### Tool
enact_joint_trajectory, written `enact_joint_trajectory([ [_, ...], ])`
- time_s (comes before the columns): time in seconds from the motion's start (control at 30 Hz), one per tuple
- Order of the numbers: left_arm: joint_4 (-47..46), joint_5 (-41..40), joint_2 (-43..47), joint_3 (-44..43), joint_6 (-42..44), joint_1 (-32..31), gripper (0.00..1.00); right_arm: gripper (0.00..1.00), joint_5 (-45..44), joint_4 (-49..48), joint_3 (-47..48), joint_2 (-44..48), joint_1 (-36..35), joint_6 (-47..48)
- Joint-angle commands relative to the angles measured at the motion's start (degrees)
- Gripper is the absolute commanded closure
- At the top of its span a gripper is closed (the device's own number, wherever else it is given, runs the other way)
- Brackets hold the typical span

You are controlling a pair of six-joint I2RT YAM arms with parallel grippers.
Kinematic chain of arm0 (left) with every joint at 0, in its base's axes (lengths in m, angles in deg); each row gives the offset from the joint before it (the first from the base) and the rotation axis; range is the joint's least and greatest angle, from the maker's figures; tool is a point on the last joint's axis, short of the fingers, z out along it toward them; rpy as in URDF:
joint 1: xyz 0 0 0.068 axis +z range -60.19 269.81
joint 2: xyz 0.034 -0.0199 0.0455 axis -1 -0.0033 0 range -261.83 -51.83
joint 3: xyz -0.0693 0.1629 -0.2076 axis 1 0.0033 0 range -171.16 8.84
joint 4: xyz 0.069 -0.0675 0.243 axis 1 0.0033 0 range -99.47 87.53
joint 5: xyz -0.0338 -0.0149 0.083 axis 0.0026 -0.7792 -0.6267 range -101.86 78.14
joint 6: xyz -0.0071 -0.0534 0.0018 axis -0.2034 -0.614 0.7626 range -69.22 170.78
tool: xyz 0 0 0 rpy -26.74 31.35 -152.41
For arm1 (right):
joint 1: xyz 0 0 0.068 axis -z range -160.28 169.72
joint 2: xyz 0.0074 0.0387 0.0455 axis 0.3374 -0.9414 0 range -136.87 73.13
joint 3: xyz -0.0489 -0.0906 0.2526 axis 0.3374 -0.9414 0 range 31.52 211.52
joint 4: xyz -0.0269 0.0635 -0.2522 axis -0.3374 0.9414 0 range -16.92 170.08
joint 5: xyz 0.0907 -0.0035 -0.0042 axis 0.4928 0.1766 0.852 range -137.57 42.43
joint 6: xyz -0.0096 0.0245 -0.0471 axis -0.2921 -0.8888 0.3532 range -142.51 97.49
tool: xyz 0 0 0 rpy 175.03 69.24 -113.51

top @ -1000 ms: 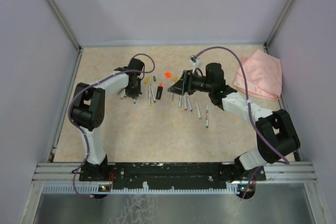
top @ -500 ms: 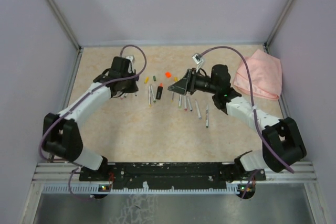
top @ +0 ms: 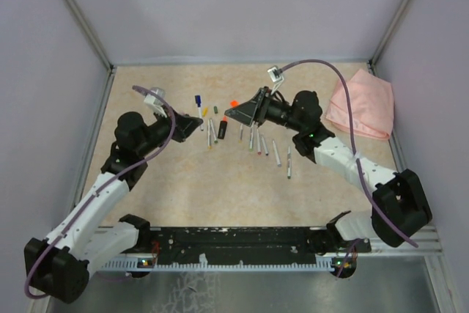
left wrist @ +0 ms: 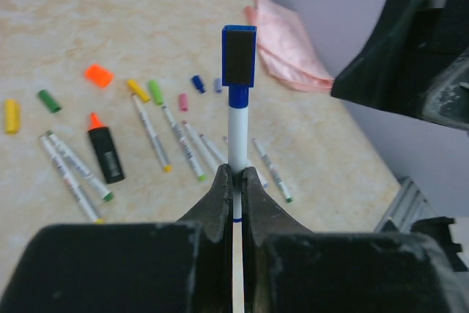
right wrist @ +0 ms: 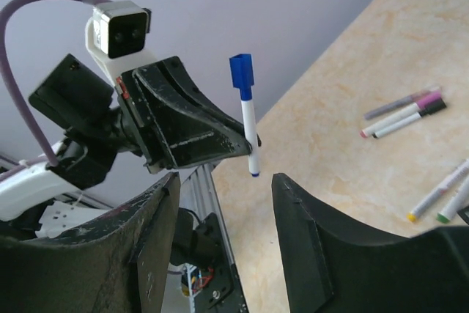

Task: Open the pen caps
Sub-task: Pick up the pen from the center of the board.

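Beige tabletop [top: 183,188]: left hand [left wrist: 234,175] clamps pen [left wrist: 236,133] (blue cap [left wrist: 239,53] on); right hand [right wrist: 223,203] half-open, empty.

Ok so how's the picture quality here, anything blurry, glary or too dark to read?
Top external view: even, soft light, no glare, the pens tiny but crisp. Left wrist view: the blue-capped pen sharp, the left gripper's fingers dark, featureless. Right wrist view: the right gripper's fingers slightly soft, table beyond clear.

Pale lilac walls [top: 242,12] enclose my beige marbled tabletop [top: 220,196], an aluminium rail [top: 429,242] along its near edge
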Motion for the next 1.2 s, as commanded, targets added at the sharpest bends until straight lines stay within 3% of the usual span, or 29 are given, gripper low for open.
enact_joint_trajectory([
  [0.0,-19.76,9.29,1.86,4.0,-11.64,-0.12,1.0,0.47,-3.98,-5.8,5.68,0.71,-3.52,-0.31],
  [0.13,-26.89,12.59,1.67,5.72,-16.57,-0.12,1.0,0.47,-5.83,-6.36,7.26,-1.11,-6.4,0.01],
  [0.57,-31.0,19.42,0.27,5.77,-19.05,-0.14,1.0,0.49,-11.18,0.87,11.65,-3.78,-11.95,7.85],
  [0.87,-28.39,19.33,1.02,5.56,-18.36,-0.11,1.0,0.67,-11.44,3.05,14.16,-5.98,-13.97,10.43],
  [1.17,-24.76,18.3,0.86,3.95,-17.37,0.03,1.0,0.72,-12.58,3.65,14.13,-6.08,-14.79,11.82],
])
